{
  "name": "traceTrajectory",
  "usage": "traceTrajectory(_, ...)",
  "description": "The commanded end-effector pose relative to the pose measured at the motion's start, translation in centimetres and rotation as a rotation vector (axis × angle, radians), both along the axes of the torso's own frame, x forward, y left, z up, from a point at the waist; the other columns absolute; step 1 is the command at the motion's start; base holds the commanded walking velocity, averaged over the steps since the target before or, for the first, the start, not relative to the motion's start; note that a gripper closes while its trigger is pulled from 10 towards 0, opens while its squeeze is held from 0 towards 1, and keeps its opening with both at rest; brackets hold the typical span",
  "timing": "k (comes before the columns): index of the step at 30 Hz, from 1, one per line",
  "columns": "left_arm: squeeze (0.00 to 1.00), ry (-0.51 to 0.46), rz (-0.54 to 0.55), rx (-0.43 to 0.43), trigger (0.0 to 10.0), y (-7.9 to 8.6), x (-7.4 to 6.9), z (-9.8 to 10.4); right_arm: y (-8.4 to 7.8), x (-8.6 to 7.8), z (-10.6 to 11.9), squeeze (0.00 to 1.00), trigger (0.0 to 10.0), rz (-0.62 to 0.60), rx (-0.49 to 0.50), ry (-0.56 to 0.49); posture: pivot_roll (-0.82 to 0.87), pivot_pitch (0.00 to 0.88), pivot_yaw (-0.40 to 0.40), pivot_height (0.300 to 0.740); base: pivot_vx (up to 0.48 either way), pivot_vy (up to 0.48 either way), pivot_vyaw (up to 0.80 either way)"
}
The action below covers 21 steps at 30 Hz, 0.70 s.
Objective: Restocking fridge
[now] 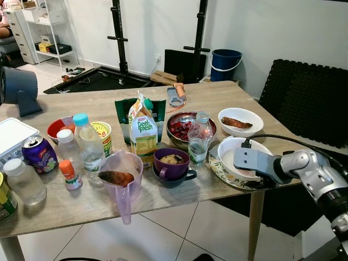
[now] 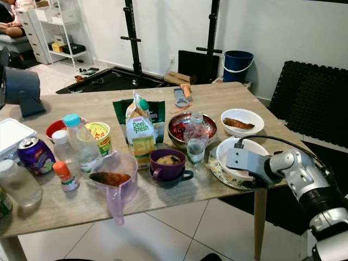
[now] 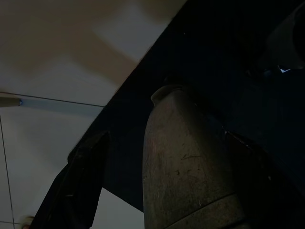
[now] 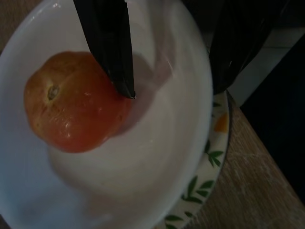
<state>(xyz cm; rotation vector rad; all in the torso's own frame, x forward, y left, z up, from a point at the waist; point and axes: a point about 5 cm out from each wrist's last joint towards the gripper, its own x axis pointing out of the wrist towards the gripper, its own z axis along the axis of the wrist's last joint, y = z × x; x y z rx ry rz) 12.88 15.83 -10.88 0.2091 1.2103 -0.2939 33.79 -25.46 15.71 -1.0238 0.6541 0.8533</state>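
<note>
Right wrist view: round orange-red tomato (image 4: 76,102), white bowl (image 4: 157,157)

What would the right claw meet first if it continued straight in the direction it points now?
Most likely the rim of the white bowl: the right claw straddles it, one finger already over the fruit. Depth is unclear.

The right arm's wrist block is covering part of the white bowl (image 1: 232,149), hiding the tomato (image 4: 71,102) inside from the head camera. The bowl is hiding most of the leaf-patterned plate (image 1: 223,173) beneath it. A jar (image 1: 5,198) is getting cropped by the frame edge.
</note>
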Motion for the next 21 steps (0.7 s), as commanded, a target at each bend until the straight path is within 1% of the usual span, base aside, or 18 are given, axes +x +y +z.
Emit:
traceTrajectory(1,0.00,0.005,0.008,-0.008,10.0,-0.35,-0.20,-0.08,0.09,0.11,-0.15,0.00,0.5,-0.002,-0.022,0.013,-0.11,0.000,-0.015,0.740,0.000,0.000,0.00)
traceTrajectory(2,0.00,0.005,0.009,-0.008,10.0,-0.35,-0.22,-0.08,0.10,0.13,-0.16,0.00,0.0,-0.002,-0.022,0.014,-0.11,0.000,-0.015,0.740,0.000,0.000,0.00)
traceTrajectory(11,0.00,0.009,0.012,-0.009,10.0,-0.39,-0.36,-0.13,0.25,0.14,-0.08,0.00,0.0,0.010,-0.026,0.017,-0.11,0.000,-0.018,0.740,0.000,0.000,0.00)
traceTrajectory(15,0.00,0.008,0.014,-0.011,10.0,-0.45,-0.33,-0.12,0.45,0.17,0.18,0.00,0.0,0.037,-0.026,0.013,-0.11,0.000,-0.018,0.740,0.000,0.000,0.00)
traceTrajectory(21,0.00,0.004,0.011,-0.009,10.0,-0.43,-0.17,-0.07,0.62,0.31,0.71,0.00,0.0,0.056,-0.016,-0.022,-0.11,0.000,-0.017,0.740,0.000,0.000,0.00)
